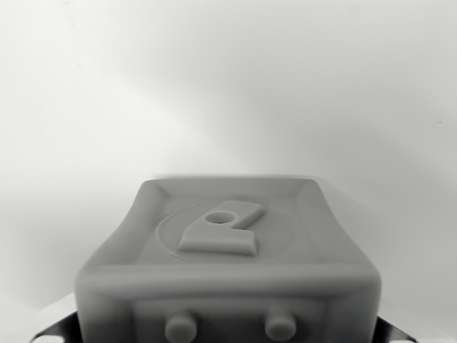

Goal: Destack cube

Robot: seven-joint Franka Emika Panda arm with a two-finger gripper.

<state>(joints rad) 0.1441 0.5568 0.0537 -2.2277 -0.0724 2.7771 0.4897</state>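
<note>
Right under the camera, filling the wrist view's lower middle, sits the cube (227,268), raised figure on top (blurred by closeness). Dark bits flank its base; whether the fingers clamp it I cannot tell. Beyond, only pale surface.

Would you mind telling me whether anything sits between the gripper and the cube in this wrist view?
Nothing visible does. The grey cube, its raised figure on top, fills the lower middle right against the camera, with only a plain pale surface beyond it. The dark pieces at the bottom corners may be gripper fingers, but that is unclear.
</note>
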